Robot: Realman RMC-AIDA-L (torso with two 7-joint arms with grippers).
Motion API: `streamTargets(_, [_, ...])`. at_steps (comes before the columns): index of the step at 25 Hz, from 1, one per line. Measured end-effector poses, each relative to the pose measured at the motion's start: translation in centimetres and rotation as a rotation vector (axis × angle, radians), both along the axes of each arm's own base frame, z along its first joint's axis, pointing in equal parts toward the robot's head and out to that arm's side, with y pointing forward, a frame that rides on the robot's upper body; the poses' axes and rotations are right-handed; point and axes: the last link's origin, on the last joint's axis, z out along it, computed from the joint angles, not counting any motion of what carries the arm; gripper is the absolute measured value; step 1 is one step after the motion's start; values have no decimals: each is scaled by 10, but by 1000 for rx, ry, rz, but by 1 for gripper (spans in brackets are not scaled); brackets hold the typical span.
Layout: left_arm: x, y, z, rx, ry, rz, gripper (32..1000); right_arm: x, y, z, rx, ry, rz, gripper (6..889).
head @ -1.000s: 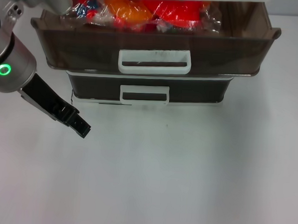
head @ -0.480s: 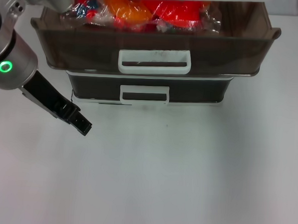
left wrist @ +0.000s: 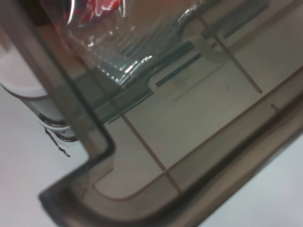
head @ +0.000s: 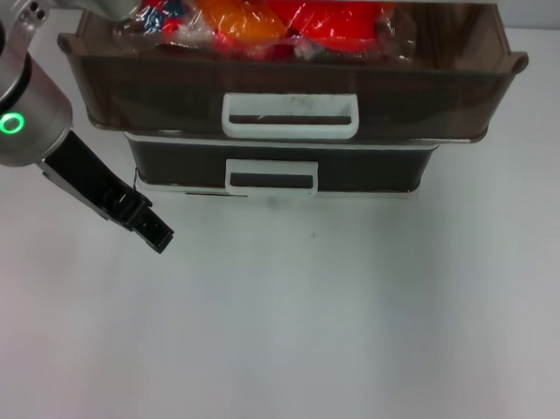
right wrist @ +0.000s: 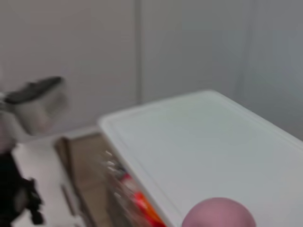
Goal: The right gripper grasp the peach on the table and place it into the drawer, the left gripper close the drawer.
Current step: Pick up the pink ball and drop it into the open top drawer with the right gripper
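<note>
Two stacked drawers at the far side of the plain white smooth tabletop (head: 349, 316). Upper one, the wide dark brown translucent plastic drawer (head: 287, 78) with flared rim, pulled out and open, with one white rectangular loop handle (head: 291, 115) on its front. Below it, one darker, narrower drawer (head: 357, 171), pushed in, with its own smaller white loop handle (head: 271, 176). Two handles in all.

Inside the open drawer along its back, several crinkly clear-wrapped packets in red and orange (head: 243, 25); exact count not to be told.

One thick silver-grey cylindrical arm (head: 27, 112) with one glowing green ring (head: 10, 123) at the left edge of the head view. At its end, the long slim black left gripper (head: 152, 231), over the bare table in front of the stack's left corner, near it but apart. Fingers drawn together, holding nothing.

From the left wrist, only a close look at one corner of the brown drawer (left wrist: 75, 198) with some clear wrap and red (left wrist: 94, 9) in it.

One pale pink round matte peach (right wrist: 218, 215), seen only from the right wrist, at the edge of that picture, before the smooth white top (right wrist: 203, 142) of the drawer unit, with red-orange packets (right wrist: 142, 203) visible beside. Not inside the drawer.

Of the right gripper, no part shown; grip not to be told.
</note>
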Motion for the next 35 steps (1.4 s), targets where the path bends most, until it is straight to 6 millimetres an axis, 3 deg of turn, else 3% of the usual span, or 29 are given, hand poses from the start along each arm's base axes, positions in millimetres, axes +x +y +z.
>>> streamTargets(4, [0, 0, 0, 1, 0, 0, 815, -16, -1, -13, -67, 14, 54, 58])
streamTargets(11, [0, 0, 0, 1, -1, 1, 815, -24, 2, -34, -153, 1, 66, 53])
streamTargets(29, [0, 0, -1, -1, -1, 3, 816, -21, 8, -44, -171, 21, 59, 62])
streamTargets(34, [0, 0, -1, 0, -2, 2, 816, -21, 11, -45, -171, 30, 50, 84])
streamTargets(35, [0, 0, -1, 0, -2, 2, 816, -21, 11, -46, -172, 31, 48, 125])
